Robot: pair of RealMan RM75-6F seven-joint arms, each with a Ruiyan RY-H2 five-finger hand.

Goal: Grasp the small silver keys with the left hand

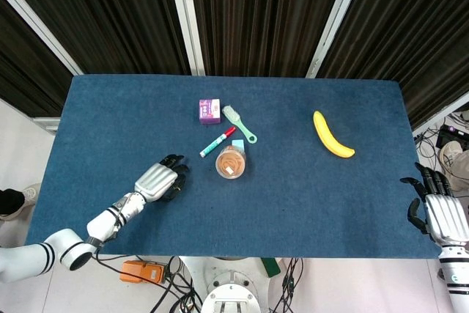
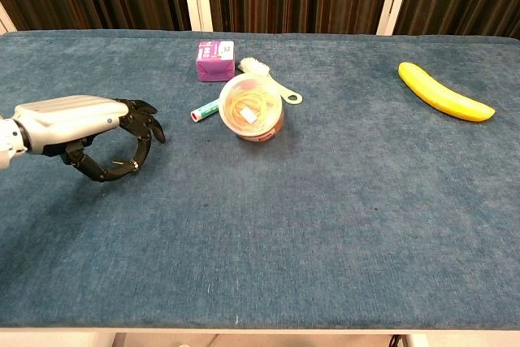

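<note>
My left hand [image 2: 77, 122] hovers just over the blue table [image 2: 325, 225] at the left, fingers curled downward. The small silver keys [image 2: 122, 166] sit pinched between its thumb and a fingertip. From the head view the same left hand [image 1: 157, 181] appears left of the cup, and the keys are hidden beneath it. My right hand [image 1: 438, 212] stays off the table's right edge, fingers apart, holding nothing.
A cup of rubber bands [image 2: 253, 108] stands right of the left hand, with a red-green marker [image 2: 204, 110] beside it. Behind are a purple box [image 2: 214, 60] and a green brush [image 2: 268, 80]. A banana [image 2: 443, 93] lies far right.
</note>
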